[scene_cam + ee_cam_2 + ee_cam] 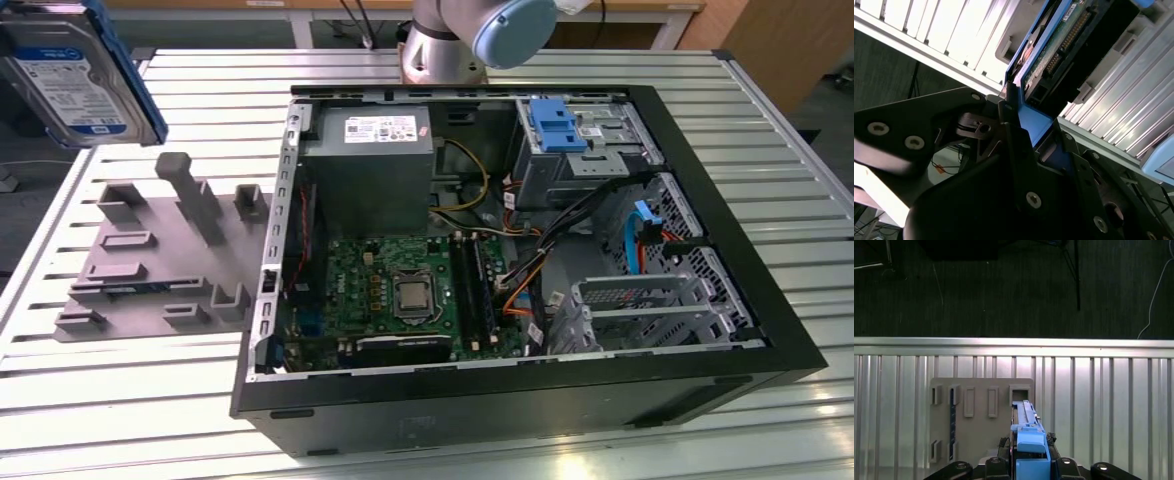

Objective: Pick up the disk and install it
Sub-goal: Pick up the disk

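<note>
Exterior view, disk [74, 75] hanging above grey fixture plate [147, 240], second wrist view, jaws pinching its blue frame [1035, 121].

Worktop [134, 400] of ribbed silver metal slats, pale and glossy, in all three views. Bright band of light along its edge rail [1004, 346] in the first wrist view. Beyond the rail, dark speckled floor [979, 295], with a black cable [1076, 275] and a thin white cable [1156, 295] lying across it. At the far side in the exterior view, light wooden furniture [240, 10]. Brown wooden panel [794, 45] toward the exterior view's right.
</note>
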Robot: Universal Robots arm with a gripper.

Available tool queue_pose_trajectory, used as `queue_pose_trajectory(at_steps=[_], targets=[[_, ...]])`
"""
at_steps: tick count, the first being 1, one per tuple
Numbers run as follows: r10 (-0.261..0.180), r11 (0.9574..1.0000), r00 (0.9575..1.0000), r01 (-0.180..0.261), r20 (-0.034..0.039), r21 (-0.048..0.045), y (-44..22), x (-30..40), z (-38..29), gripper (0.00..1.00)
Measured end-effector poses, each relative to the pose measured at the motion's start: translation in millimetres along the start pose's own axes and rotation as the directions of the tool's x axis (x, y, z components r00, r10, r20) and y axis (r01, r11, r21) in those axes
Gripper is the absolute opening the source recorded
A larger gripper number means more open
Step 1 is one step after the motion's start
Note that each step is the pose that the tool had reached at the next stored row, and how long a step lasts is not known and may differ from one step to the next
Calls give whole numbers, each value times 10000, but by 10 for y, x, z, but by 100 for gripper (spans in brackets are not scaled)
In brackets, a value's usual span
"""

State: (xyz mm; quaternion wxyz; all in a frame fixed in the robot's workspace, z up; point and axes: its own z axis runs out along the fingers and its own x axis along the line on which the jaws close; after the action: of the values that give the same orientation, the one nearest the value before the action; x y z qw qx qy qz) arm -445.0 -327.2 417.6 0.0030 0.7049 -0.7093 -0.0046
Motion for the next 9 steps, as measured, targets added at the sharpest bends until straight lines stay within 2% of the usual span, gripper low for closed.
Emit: queue_pose_trajectory(at_steps=[9], targets=[[0, 10000, 10000, 0, 0, 1, 1, 0, -60, 36]])
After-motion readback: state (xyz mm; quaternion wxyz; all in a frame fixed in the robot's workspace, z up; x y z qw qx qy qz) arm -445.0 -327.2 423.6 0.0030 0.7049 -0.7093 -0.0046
